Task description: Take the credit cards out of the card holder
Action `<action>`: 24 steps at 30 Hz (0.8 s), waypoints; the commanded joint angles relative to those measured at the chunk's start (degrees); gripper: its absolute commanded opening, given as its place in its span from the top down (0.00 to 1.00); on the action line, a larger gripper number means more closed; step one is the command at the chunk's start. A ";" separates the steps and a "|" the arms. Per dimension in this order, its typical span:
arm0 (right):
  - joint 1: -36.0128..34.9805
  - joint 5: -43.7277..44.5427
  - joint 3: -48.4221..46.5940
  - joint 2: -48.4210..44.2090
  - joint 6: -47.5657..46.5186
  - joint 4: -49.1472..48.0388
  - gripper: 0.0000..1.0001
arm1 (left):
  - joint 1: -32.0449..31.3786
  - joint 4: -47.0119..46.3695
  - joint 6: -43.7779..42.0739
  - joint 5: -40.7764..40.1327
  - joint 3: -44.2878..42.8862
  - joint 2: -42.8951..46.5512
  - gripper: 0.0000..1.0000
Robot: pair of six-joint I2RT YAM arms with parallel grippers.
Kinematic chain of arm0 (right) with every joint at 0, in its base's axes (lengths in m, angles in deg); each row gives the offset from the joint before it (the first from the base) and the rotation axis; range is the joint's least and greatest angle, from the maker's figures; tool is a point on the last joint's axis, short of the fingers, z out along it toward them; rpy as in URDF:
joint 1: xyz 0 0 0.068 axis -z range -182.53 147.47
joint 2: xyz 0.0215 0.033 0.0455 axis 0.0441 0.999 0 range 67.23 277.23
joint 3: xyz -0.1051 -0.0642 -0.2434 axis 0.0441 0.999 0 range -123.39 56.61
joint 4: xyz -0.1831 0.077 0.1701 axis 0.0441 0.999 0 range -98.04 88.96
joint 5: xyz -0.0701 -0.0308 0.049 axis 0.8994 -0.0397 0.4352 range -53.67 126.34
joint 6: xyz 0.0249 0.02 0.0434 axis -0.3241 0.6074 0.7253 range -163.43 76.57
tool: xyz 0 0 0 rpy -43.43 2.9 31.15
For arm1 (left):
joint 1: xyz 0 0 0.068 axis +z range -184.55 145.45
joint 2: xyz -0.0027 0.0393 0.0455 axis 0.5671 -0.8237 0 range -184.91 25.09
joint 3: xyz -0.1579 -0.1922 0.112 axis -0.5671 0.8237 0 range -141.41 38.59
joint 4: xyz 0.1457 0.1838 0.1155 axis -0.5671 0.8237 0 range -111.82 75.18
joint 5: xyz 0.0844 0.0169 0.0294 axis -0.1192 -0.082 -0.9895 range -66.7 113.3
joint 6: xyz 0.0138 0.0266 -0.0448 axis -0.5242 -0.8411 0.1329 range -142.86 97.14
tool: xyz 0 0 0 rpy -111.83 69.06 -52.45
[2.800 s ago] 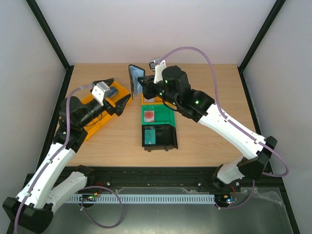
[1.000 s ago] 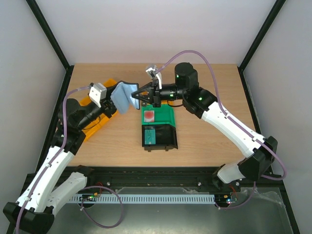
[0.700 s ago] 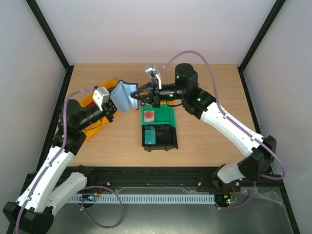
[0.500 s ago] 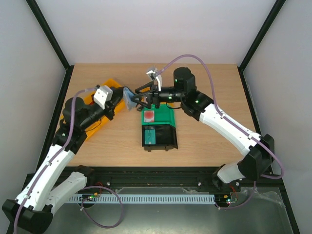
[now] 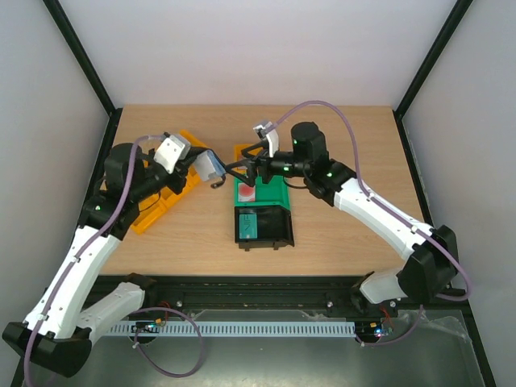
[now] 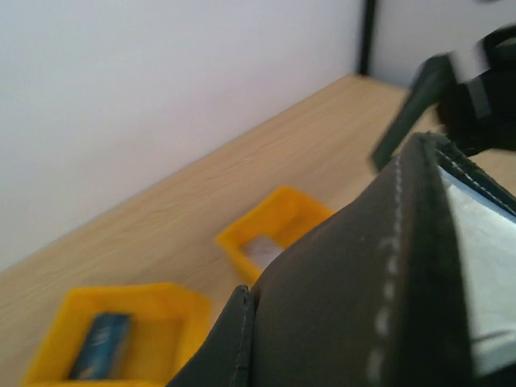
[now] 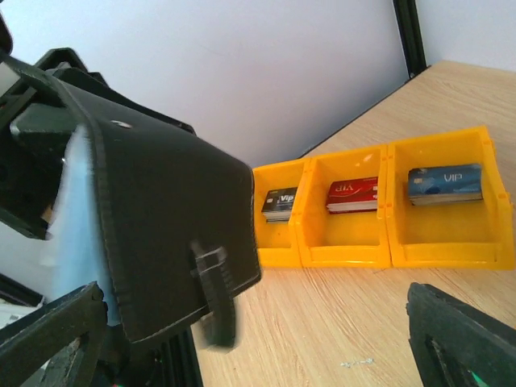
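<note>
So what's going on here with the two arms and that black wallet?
Two robot arms are working on a black card holder. The left arm holds it up off the table, its jaws shut on it. The right arm faces it with its jaws wide open, gripping nothing. I can't see any card coming out of it yet. A few cards lie in the yellow bins nearby.

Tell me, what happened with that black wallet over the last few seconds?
The card holder went leftward from the right gripper, which has opened and let go, to the left gripper, now shut on it. The green bin, black bin and yellow bins stayed put.
</note>
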 commanded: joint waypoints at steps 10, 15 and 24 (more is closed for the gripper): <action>-0.19 -3.52 -0.18 -8.41 -9.99 4.12 0.01 | 3.43 -3.17 23.82 13.19 -4.87 -0.86 0.98; -2.85 6.03 2.92 -9.63 -7.07 -4.14 0.01 | 3.56 -5.44 24.64 16.61 -5.60 -1.28 0.98; -5.92 9.44 3.23 -5.61 0.30 -21.98 0.01 | 3.73 -5.66 24.70 16.57 -5.84 -1.42 0.98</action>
